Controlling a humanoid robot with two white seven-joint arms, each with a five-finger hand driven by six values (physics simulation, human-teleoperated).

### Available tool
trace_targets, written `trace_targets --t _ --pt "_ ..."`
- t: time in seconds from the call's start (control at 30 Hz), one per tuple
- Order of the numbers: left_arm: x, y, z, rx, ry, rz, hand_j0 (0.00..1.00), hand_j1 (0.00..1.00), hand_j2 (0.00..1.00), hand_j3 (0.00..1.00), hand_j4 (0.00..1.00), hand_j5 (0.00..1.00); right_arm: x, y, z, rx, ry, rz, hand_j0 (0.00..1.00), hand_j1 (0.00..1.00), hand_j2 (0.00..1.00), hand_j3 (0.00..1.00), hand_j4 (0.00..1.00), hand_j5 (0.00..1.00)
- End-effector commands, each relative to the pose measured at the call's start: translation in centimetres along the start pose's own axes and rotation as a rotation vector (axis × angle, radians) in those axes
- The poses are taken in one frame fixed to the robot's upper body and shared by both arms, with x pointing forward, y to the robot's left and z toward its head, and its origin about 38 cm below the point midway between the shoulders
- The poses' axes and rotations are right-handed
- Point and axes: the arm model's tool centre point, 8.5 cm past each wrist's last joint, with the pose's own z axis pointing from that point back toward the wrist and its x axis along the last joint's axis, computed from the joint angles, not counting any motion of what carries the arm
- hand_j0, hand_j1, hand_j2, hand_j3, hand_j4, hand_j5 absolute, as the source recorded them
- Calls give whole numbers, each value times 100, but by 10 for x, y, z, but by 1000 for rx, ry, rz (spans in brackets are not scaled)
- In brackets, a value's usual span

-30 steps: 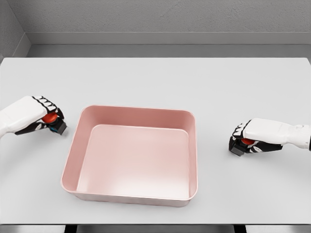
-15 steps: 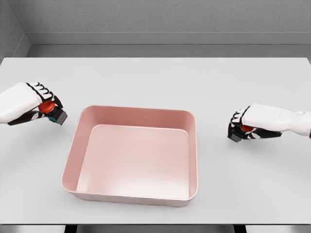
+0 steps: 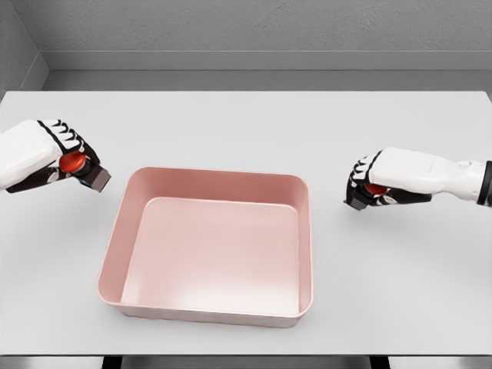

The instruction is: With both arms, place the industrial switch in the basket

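Observation:
A pink rectangular basket (image 3: 115, 231) sits in the middle of the white table. My left hand (image 3: 68, 157) hovers above the table just left of the basket's far left corner, shut on a dark industrial switch (image 3: 86, 173) with a red button. On the other side, my right hand (image 3: 367, 187) is lifted off the table a short way right of the basket's far right corner. Its fingers are curled around a second dark switch (image 3: 372, 191) with a red button, mostly hidden by them.
The white table (image 3: 246, 123) stretches well beyond the basket on all sides but the near one. A grey wall runs along its far edge. The near edge lies just below the basket.
Both hands have risen off the table with their switches. The left hand moved up; the right hand moved up and left toward the basket.

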Motion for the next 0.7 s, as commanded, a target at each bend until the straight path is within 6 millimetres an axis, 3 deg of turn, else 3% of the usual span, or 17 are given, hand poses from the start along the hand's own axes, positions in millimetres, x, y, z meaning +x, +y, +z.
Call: trace_targets --t 0.0,0.67 --pt "4 4 -2 15 -16 6 48 48 48 48 48 48 1 -2 -1 -7 -5 -3 46 46 46 46 46 46" --pt "10 10 -9 60 -41 30 48 48 48 48 48 48 16 -43 -18 -85 -69 82 46 46 46 46 46 46"
